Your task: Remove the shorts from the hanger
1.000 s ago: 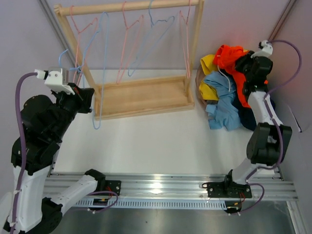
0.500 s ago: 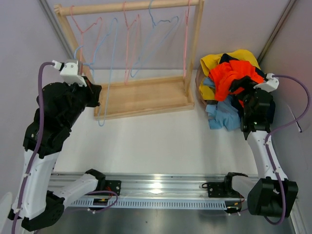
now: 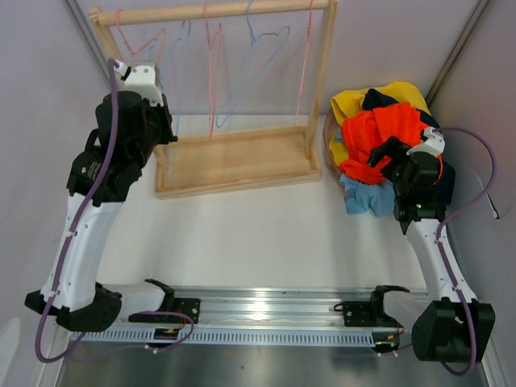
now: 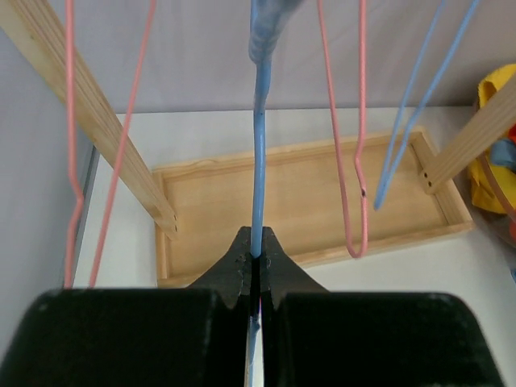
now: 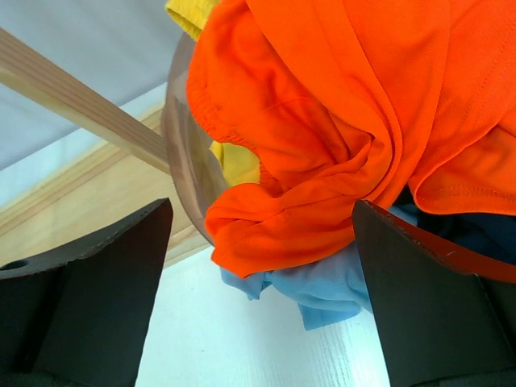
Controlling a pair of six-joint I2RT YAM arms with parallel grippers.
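Step in hand, as judged: the removal itself looked complete, and the work had reached the return of the bare hanger to the rack.

1. Task item. The orange shorts lay on top of the clothes pile in the basket at the right of the table, well apart from the wooden rack. No garment hung on any hanger.

2. Left gripper. The jaws were fully closed on the lower wire of the blue hanger, which stood near upright between the pink hangers, above the rack's base tray. Its hook was blurred at the top of the wrist view, so seating on the rail could not be confirmed.

3. Right gripper. The jaws stood wide apart and held nothing. The orange cloth lay just beyond the fingers; contact could not be determined.

Next move, as judged: confirm the hook sits on the rail, then open the left jaws and back off without swinging the 2 neighbouring hangers
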